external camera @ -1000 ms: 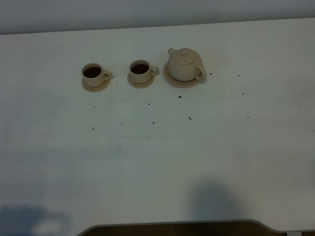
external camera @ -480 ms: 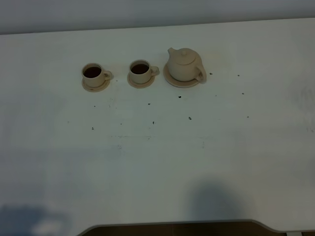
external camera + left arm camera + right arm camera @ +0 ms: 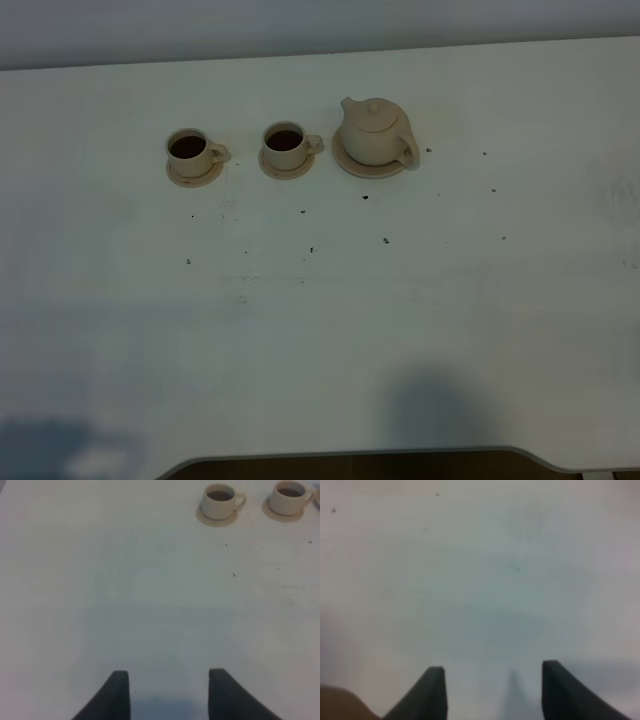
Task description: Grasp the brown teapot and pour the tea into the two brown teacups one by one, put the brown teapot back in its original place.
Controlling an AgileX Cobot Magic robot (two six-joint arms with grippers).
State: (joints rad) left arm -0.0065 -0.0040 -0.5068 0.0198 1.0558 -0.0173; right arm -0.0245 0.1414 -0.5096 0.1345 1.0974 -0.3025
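Already we find the brown teapot (image 3: 375, 132) seated on its wide saucer (image 3: 352, 163) at the far side of the table (image 3: 320, 330), with the two brown teacups (image 3: 190, 152) (image 3: 286, 145) beside it showing dark tea. Our left gripper (image 3: 169, 692) and right gripper (image 3: 492, 692) hang well apart from them, jaws spread, holding nothing. We judge little is left to risk: only a careless reach could knock a full cup and spill it.
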